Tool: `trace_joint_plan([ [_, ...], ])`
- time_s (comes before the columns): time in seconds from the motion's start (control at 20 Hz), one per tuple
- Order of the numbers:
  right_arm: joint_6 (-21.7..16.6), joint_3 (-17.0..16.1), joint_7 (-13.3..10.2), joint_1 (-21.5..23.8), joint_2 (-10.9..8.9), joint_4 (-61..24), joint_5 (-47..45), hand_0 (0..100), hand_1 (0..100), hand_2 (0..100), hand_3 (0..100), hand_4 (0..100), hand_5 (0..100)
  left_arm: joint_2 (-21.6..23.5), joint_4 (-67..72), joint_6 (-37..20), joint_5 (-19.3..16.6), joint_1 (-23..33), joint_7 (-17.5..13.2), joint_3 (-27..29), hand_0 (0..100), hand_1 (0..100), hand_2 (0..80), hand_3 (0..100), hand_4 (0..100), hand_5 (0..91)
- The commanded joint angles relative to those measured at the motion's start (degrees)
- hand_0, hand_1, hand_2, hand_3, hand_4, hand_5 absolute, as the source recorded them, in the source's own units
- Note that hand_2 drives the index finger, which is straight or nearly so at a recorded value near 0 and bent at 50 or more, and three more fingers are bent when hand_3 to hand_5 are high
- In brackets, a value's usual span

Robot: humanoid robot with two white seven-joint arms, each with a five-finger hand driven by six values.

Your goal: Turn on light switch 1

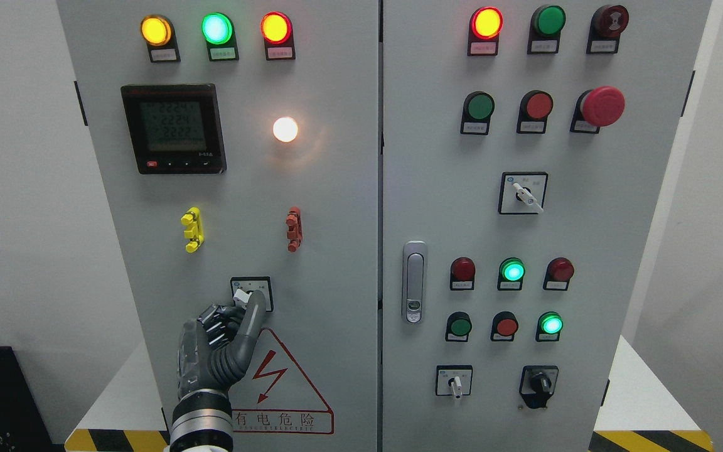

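An industrial electrical room or test lab is shown. The frame is filled by a grey double-door control cabinet, set with lit indicator lamps across the top, a digital power meter at the upper left, a red emergency-stop button at the upper right, and rotary selector switches on the right door. A red electrical-hazard triangle with Chinese lettering is seen at the lower centre, and yellow-black hazard striping along the bottom edge. Plain white walls are seen on both sides.

Matt painted metal cabinet showing behind left hand; hand looking dark matt plastic, wrist shining metallic; handle to its right gleaming chrome.
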Motion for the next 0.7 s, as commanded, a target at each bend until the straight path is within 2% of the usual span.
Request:
trace_joint_plan([
  [0.0, -0.03, 0.00, -0.04, 0.01, 0.00, 0.00, 0.00, 31, 0, 0, 0, 0, 0, 0.24, -3.47, -0.65, 0.05, 2.27, -0.03, -0.36, 13, 49, 64.5, 93, 93, 88.5],
  [0.2, -0.03, 0.00, -0.04, 0.01, 0.00, 0.00, 0.00, 31, 0, 0, 0, 0, 0, 0.68, -5.40, -1.53, 0.05, 5.69, -0.03, -0.54, 13, 49, 64.7, 93, 93, 88.4],
  [0.3, -0.03, 0.00, -0.04, 0.01, 0.00, 0.00, 0.00, 31, 0, 0, 0, 0, 0, 0.94, -5.85, -4.15, 0.05, 8.76, -0.12, -0.54, 13, 48, 64.9, 93, 94, 88.4],
  [0.5, -0.03, 0.00, -0.04, -0.07, 0.00, 0.00, 0.00, 31, 0, 0, 0, 0, 0, 2.43, -5.76, -16.00, 0.05, 18.77, -0.99, -0.36, 13, 47, 65.2, 96, 94, 88.3],
  [0.65, -0.03, 0.00, -0.04, 0.01, 0.00, 0.00, 0.00, 31, 0, 0, 0, 0, 0, 3.57, -4.62, -24.01, 0.14, 27.21, -5.46, 1.83, 13, 46, 65.3, 99, 94, 88.3],
])
